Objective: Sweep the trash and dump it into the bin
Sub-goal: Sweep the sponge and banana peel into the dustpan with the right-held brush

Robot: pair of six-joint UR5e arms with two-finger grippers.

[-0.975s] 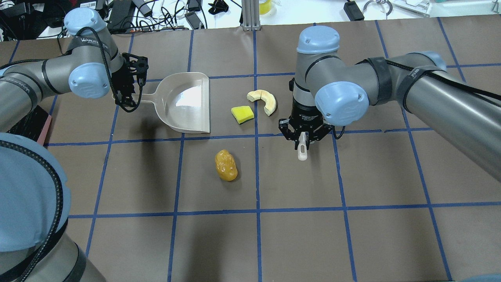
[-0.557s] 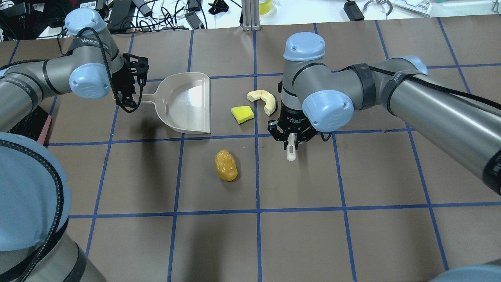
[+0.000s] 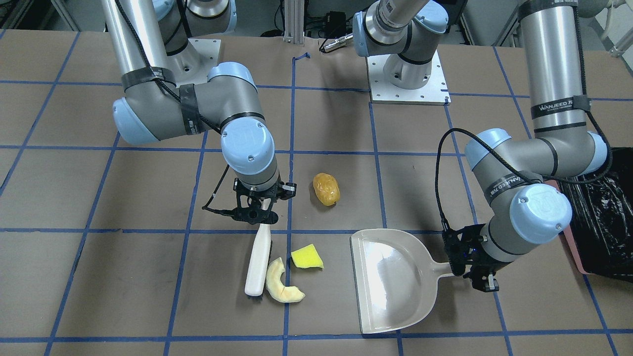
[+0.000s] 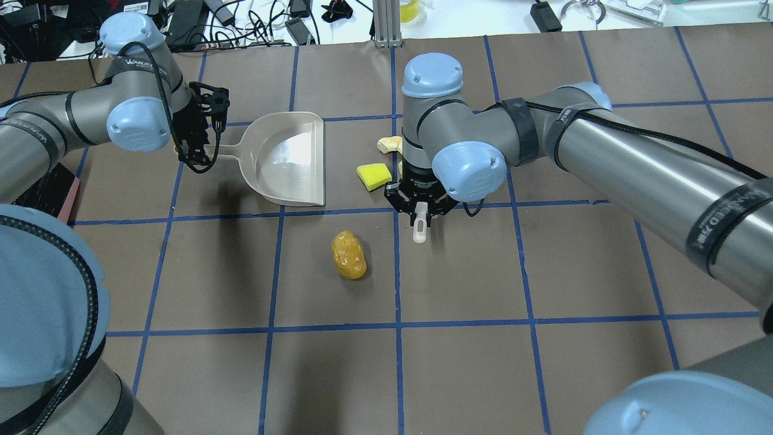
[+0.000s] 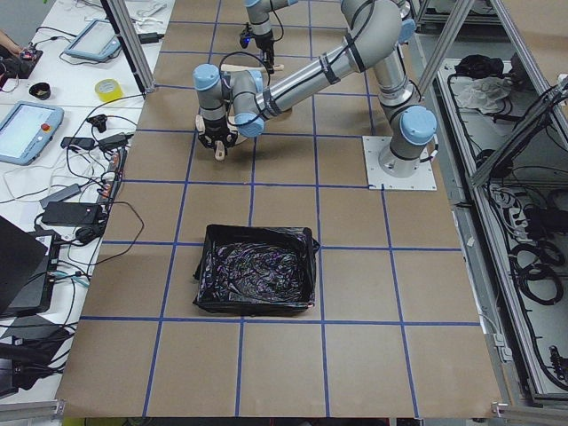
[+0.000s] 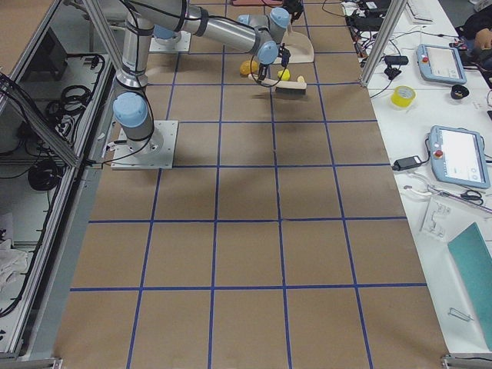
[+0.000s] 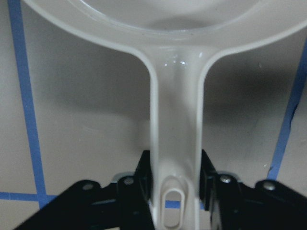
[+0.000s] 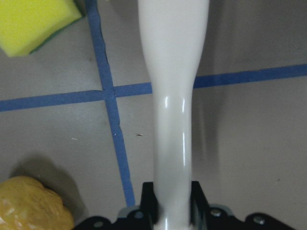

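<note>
My right gripper (image 4: 421, 208) is shut on the beige brush's handle (image 3: 258, 262). The brush head lies right beside the pale cream rind slice (image 3: 282, 287), which my right arm partly hides in the overhead view. The yellow wedge (image 4: 374, 176) lies just left of the brush, between it and the dustpan. The golden-brown lump (image 4: 349, 255) lies apart, nearer the robot. My left gripper (image 4: 196, 148) is shut on the handle of the beige dustpan (image 4: 290, 158), whose mouth faces the scraps. The bin (image 5: 257, 269), pink-sided with a black bag, stands on the left side.
The brown table has blue tape grid lines. The bin's corner (image 3: 606, 217) sits close behind my left arm's elbow. Cables and clutter lie beyond the table's far edge (image 4: 253, 24).
My right arm has moved left with the brush, up to the rind slice and now covering part of it in the overhead view. The brush has nudged the rind slice slightly left; the left arm, dustpan and other scraps have not moved.
</note>
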